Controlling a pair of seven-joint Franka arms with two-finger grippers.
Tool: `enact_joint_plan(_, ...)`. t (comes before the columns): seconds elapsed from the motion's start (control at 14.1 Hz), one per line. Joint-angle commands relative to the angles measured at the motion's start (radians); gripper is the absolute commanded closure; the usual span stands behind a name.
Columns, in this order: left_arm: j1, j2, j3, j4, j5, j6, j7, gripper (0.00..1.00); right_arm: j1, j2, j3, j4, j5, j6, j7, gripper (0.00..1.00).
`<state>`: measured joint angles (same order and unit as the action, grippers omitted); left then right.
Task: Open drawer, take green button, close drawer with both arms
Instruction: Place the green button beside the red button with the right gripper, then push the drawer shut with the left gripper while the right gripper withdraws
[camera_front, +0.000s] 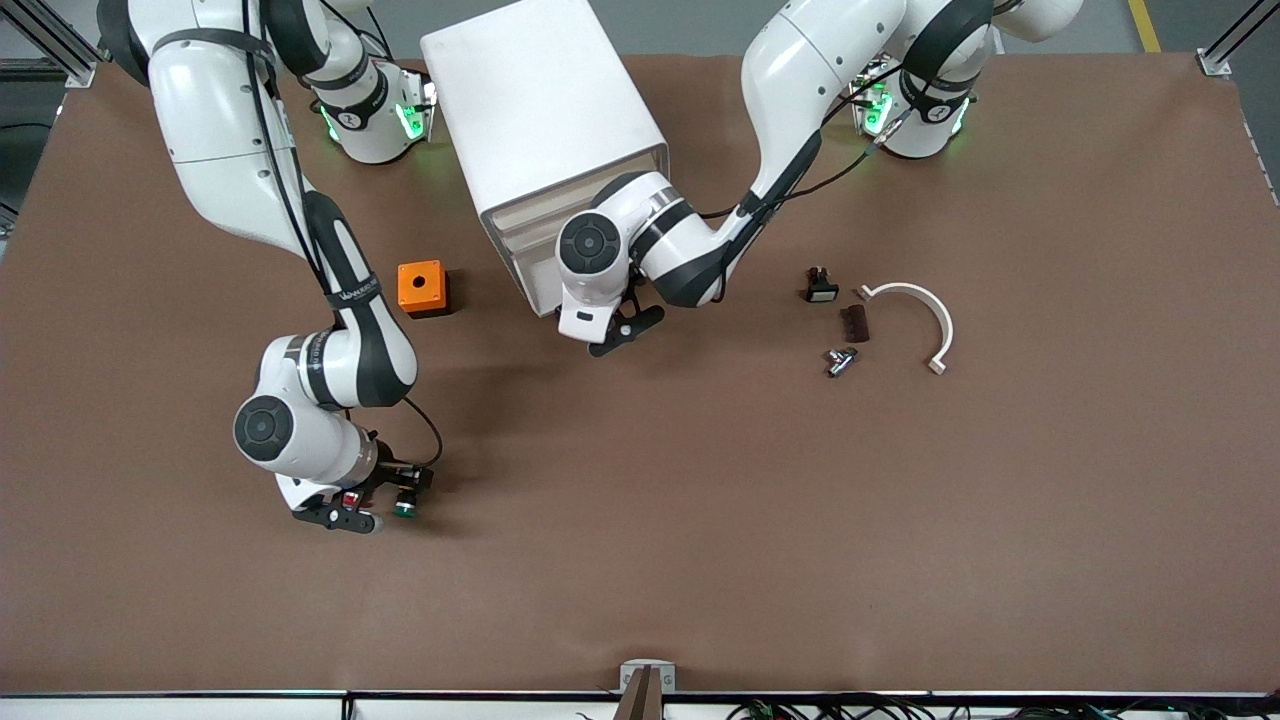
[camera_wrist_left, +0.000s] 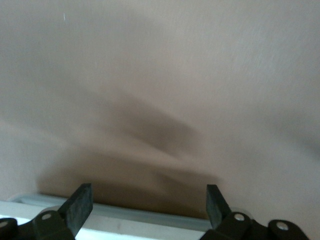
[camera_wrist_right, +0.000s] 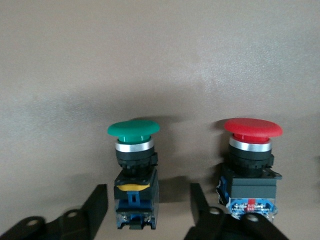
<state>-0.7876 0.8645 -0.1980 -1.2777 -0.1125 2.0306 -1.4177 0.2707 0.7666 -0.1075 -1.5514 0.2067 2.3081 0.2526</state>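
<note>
from the front we see the right gripper low over the counter at the button, with open room around it. the left gripper is before the drawer, jaws released, likely to push. the right wrist shows jaws released beside the button, near a red button.

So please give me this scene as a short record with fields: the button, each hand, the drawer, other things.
green button: lying on the table, between the right hand's fingers, beside the red button
right hand: low at the table, fingers open, around the green button
left hand: open, empty, in front of the cabinet
drawer: looks open
other: orange box beside the cabinet
</note>
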Motion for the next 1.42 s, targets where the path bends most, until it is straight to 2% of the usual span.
enact_joint_plan(0.0,-0.004,-0.025,-0.004,-0.025,-0.074,-0.007,-0.015,0.00,-0.019,-0.032,0.009,0.052,-0.024,-0.152,0.020,0.00)
enact_joint_plan(0.21,-0.013,-0.025,-0.008,-0.025,-0.147,-0.006,-0.015,0.00,-0.021,-0.081,-0.026,0.134,-0.042,-0.378,-0.007,0.00)
enact_joint_plan(0.43,-0.021,-0.019,-0.008,-0.026,-0.208,-0.006,-0.015,0.00,-0.031,-0.183,-0.031,0.136,-0.151,-0.462,-0.091,0.00)
enact_joint_plan(0.78,-0.027,-0.004,-0.008,-0.028,-0.277,-0.006,-0.007,0.00,-0.085,-0.347,-0.031,0.131,-0.164,-0.683,-0.214,0.00)
enact_joint_plan(1.06,-0.024,-0.005,-0.008,-0.026,-0.276,-0.006,0.011,0.00,-0.116,-0.473,-0.034,0.114,-0.168,-0.783,-0.253,0.00)
enact_joint_plan(1.28,-0.010,-0.013,-0.001,-0.022,-0.257,0.003,0.016,0.00,-0.113,-0.544,-0.035,0.087,-0.255,-0.841,-0.251,0.00)
enact_joint_plan(1.35,-0.007,-0.016,0.006,-0.022,-0.254,0.005,0.037,0.00,-0.114,-0.564,-0.035,0.080,-0.259,-0.851,-0.253,0.00)
